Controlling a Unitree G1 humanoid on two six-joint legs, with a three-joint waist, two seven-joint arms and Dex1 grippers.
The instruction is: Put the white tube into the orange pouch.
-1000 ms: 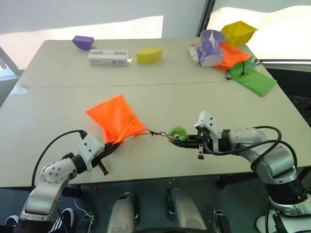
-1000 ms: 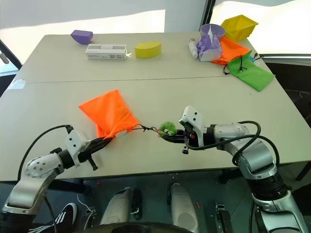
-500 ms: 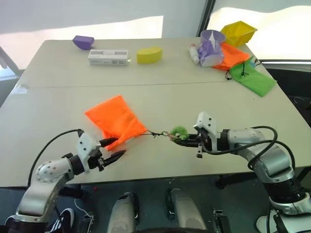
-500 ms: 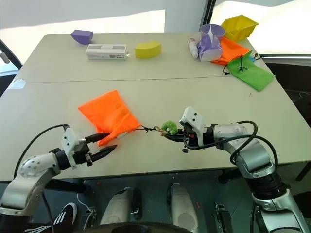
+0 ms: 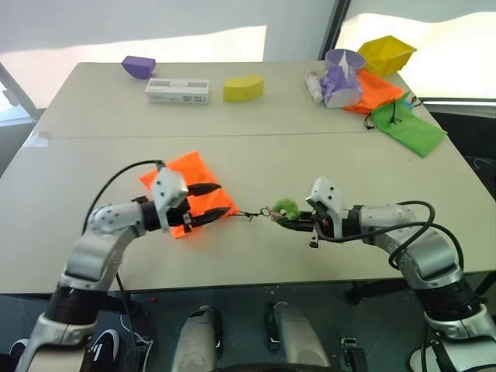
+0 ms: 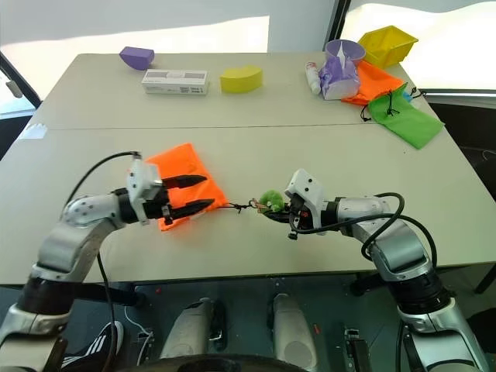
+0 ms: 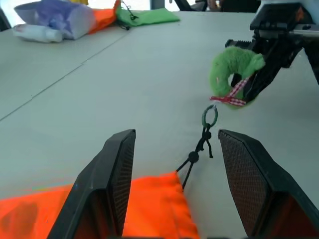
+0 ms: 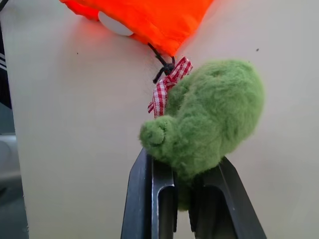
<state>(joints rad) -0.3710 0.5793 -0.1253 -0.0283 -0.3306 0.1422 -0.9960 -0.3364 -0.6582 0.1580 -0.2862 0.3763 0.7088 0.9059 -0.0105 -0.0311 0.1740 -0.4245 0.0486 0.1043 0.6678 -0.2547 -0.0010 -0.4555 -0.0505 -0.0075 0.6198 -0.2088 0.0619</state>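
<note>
**Mia:** Start with the view from the head. Where is the bright orange cloth drawstring pouch (image 5: 184, 167)?

**Ben:** It lies flat on the beige table (image 5: 93, 155), right under the fingers of the left gripper (image 5: 225, 199). Those fingers are spread wide and hold nothing. They hang over the corded corner of the pouch.

**Mia:** And the right gripper (image 5: 288, 222)?

**Ben:** Its fingers are pinched tight on the green fuzzy ball (image 5: 285, 208). The thin black cord (image 5: 249, 215) runs from the ball to the pouch.

**Mia:** Now the left wrist view.

**Ben:** The two black fingers (image 7: 117, 184) stand far apart. The orange corner sits between them, down low. I can't tell if they touch it. The cord leads away past the tips to the ball, which has a red and white check ribbon (image 7: 230, 98).

**Mia:** And the right wrist view?

**Ben:** The ball is squashed between the fingers. Just past it a small white round bit (image 8: 113, 23) peeks out by the pouch's edge. I think it is the end of the small white plastic squeeze tube, tucked inside. I can't be sure.

**Mia:** How will the things feel?

**Ben:** I guess the pouch is soft and floppy, so it slides and folds. Grab it at the neck. The tube looks light, smooth and a bit slippery. Hold it round the middle, and don't squeeze hard.
</note>
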